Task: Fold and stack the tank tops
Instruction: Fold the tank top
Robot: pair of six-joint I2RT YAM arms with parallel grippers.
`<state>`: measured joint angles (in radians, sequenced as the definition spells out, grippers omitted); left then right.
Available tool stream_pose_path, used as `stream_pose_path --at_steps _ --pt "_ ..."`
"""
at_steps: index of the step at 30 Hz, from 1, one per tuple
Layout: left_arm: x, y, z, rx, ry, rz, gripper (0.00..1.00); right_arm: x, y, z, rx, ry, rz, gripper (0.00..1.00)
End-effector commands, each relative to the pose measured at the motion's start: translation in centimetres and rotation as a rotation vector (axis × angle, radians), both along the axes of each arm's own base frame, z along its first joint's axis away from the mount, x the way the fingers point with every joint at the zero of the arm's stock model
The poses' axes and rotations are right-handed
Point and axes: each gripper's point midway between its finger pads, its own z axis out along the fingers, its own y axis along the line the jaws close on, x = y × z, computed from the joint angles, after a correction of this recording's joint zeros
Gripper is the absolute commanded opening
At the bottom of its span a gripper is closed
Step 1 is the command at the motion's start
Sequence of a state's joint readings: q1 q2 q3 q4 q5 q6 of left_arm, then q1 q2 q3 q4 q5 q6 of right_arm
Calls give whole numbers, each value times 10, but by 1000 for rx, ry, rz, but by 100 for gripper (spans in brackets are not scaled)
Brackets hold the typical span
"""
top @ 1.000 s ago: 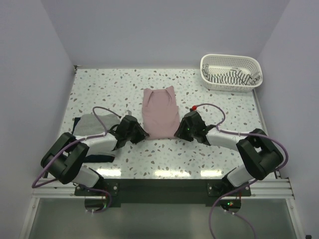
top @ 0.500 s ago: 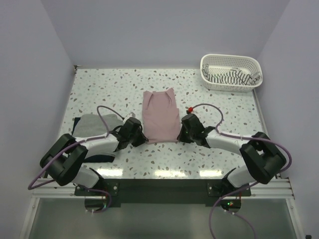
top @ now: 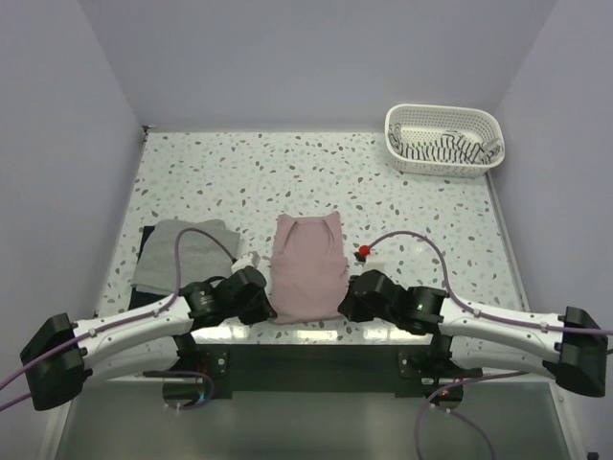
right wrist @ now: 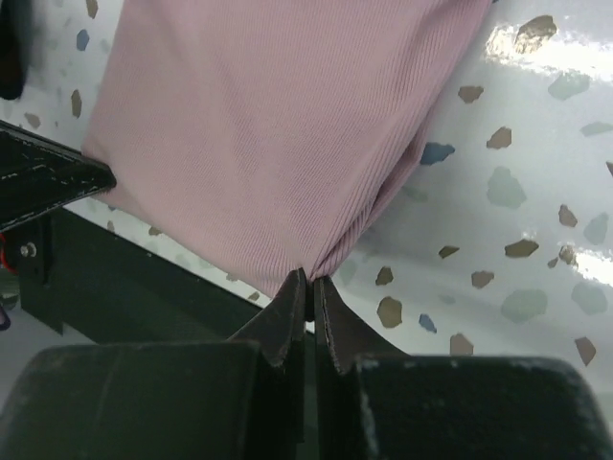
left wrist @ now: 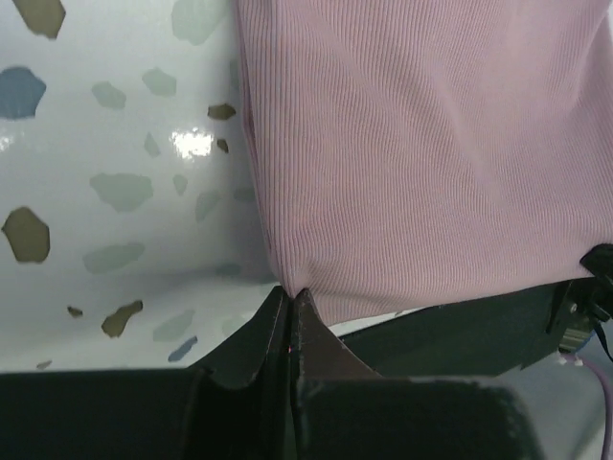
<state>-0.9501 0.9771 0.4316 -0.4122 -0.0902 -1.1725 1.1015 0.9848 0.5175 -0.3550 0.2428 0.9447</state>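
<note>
The dusty pink tank top (top: 307,264) lies flat near the table's front edge, straps pointing away. My left gripper (top: 269,309) is shut on its near left corner (left wrist: 287,284). My right gripper (top: 343,305) is shut on its near right corner (right wrist: 311,273). The pink cloth fills part of both wrist views (left wrist: 421,144) (right wrist: 278,125). A folded light grey tank top (top: 182,251) lies at the left on a dark navy one (top: 147,240). The striped tank top (top: 442,148) sits in the basket.
A white lattice basket (top: 399,120) stands at the back right corner. The black front rail (top: 306,350) runs just under the pink top's near hem. Speckled table (top: 287,172) lies behind the top. Purple cables loop over both arms.
Both grippers have dragged the pink tank top toward the table's front edge, still shut on its near corners. The arms have stretched out low and wide.
</note>
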Motion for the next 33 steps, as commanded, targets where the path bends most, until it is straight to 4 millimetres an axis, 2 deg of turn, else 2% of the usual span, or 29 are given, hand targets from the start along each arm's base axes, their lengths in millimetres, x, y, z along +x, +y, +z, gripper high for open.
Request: stream_pose_path --at_steps 1,3,4,5,7,8,10,11,12,14,18,19,23,24,26,27,28,29,30,31,32,33 --pt "-9 12 14 37 23 51 0 -3 -10 19 -1 -23 -73 0" --pt "0 5 33 4 -18 59 0 4 -12 30 -9 -59 -84 0" --pt "3 3 40 -4 -30 63 0 8 -9 42 -1 -83 -88 0" --pt "11 -4 55 -28 -67 64 0 11 -8 48 -8 -96 -90 0" --pt "21 -9 66 -19 -105 56 0 21 -5 67 -10 -145 -103 0" --pt "31 -15 81 -31 -140 62 0 25 -3 69 -28 -155 -105 0" --pt "47 -17 88 -24 -158 80 0 37 0 84 -39 -188 -119 0" --pt "54 -22 98 -41 -173 64 0 41 2 84 -61 -190 -112 0" --pt "69 -20 104 -58 -187 94 0 51 3 92 -52 -198 -132 0" --pt "90 -15 114 -82 -217 119 0 61 8 96 -47 -203 -122 0" --pt "125 -14 131 -103 -270 146 0 96 5 112 -25 -218 -162 0" --pt "134 -15 140 -113 -291 150 0 102 5 115 -23 -226 -165 0" --pt "168 -14 153 -153 -317 184 0 130 8 123 -25 -228 -157 0" --pt "178 -17 150 -159 -317 185 0 146 5 123 -25 -222 -182 0" --pt "196 -15 156 -175 -332 207 0 162 3 122 -33 -219 -184 0" --pt "211 -17 157 -177 -345 214 0 177 -1 129 -12 -225 -202 0" --pt "218 -22 159 -200 -341 199 0 188 -2 116 -33 -197 -205 0" --pt "232 -19 162 -202 -360 215 0 199 -3 115 -39 -199 -204 0" --pt "246 -20 148 -181 -341 225 0 217 -8 123 -22 -214 -225 0" --pt "259 -26 158 -199 -371 206 0 229 -8 103 -54 -175 -224 0" --pt "274 -26 158 -205 -385 209 0 239 -8 99 -50 -168 -222 0" --pt "290 -28 132 -174 -346 207 0 259 -12 101 -39 -178 -243 0"
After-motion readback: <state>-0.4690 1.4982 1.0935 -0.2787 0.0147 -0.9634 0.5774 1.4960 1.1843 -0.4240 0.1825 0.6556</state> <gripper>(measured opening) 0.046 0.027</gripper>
